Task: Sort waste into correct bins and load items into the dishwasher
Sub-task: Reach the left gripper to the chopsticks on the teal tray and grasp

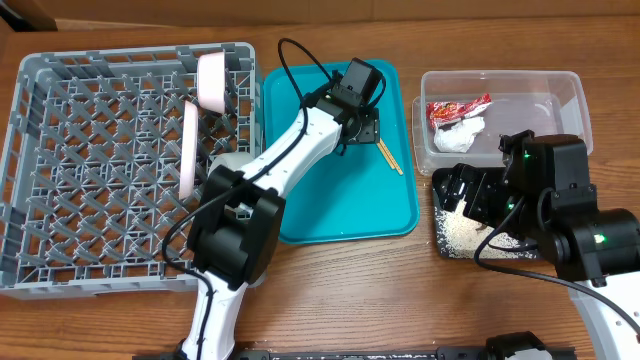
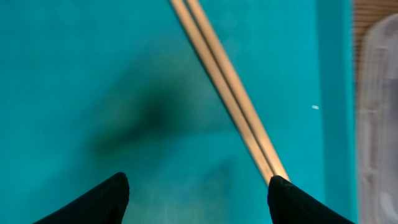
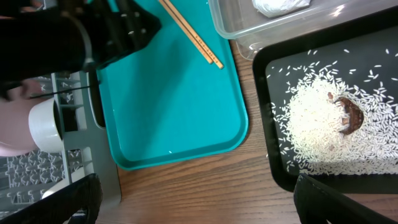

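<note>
A pair of wooden chopsticks (image 1: 389, 156) lies on the teal tray (image 1: 330, 215), also in the left wrist view (image 2: 233, 93) and right wrist view (image 3: 191, 34). My left gripper (image 2: 196, 199) is open just above the tray, its right fingertip at the chopsticks' near end. The clear tub (image 1: 560, 90) holds the red-and-white wrapper (image 1: 458, 108) and white tissue (image 1: 462, 135). The black tray (image 3: 373, 37) holds rice (image 3: 317, 127) with brown bits. My right gripper (image 3: 196, 199) is open and empty above the bare wood. Plates (image 1: 212, 82) stand in the grey rack (image 1: 60, 150).
A white bowl (image 3: 43, 124) sits at the rack's right edge, under the left arm. The clear tub's corner (image 2: 379, 124) shows right of the teal tray. Bare wood table lies between the teal tray and the black tray.
</note>
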